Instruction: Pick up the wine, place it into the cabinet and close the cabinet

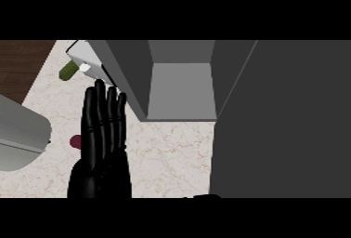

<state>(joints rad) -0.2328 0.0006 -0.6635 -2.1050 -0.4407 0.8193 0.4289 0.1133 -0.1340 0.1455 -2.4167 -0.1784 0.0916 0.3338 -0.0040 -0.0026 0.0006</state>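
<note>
Counter (171, 153): pale marble with reddish veins.
Green object (68, 70): far left, against a white item (83, 58).
Grey appliance (21, 135): left edge, partly cropped.
Wooden surface (24, 60): dark brown, top-left corner.

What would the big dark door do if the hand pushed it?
The door looks like a broad flat slab, so it would probably stay stiff and swing, not flop. It dwarfs the left hand, so it may feel heavy. Standing open beside the cabinet, it seems unlikely to tip or roll.
</note>
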